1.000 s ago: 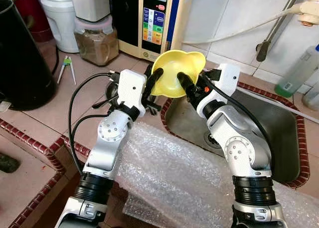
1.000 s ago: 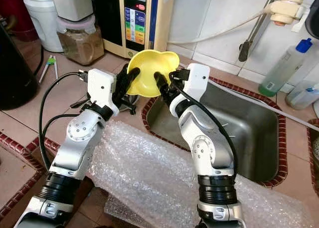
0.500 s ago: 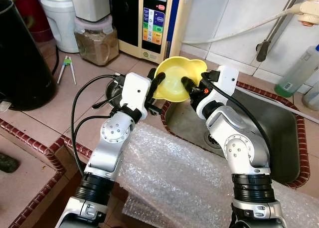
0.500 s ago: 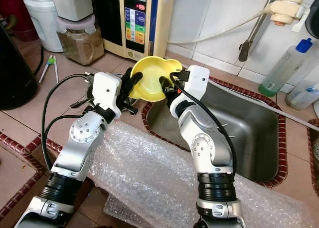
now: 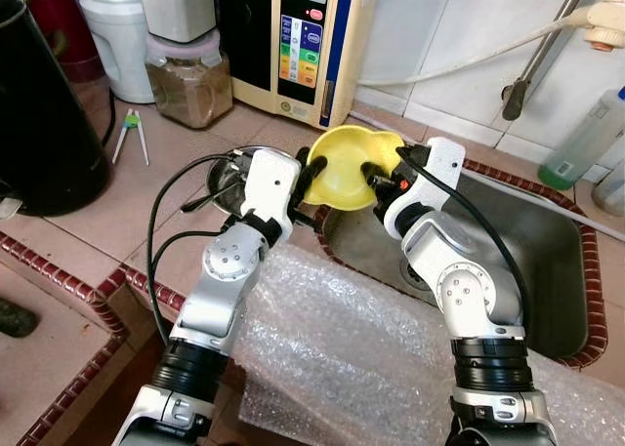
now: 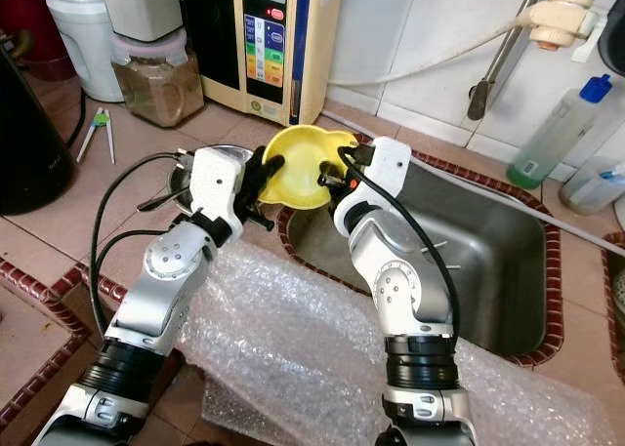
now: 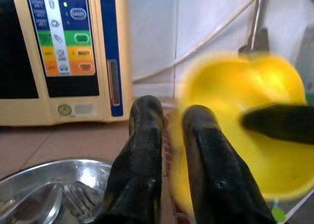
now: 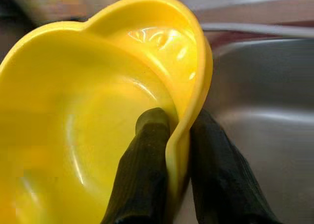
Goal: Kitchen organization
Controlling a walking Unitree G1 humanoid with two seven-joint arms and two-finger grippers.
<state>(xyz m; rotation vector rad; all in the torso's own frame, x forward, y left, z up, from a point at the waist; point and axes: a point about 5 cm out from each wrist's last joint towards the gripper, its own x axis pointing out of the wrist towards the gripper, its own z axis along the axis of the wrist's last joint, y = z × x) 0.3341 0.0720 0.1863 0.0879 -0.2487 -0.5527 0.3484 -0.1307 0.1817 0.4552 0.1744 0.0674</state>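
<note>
Pinching yellow bowl [image 5: 350,165] rim: right gripper [image 8: 169,140], seemingly left gripper [image 7: 174,136].

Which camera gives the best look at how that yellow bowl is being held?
The right wrist view: the yellow bowl appears up close, its rim pinched between the right gripper's jaws, one inside, one outside. The left wrist view shows it blurred beside the left gripper. The eye views show it small, between both grippers above the sink edge.
</note>
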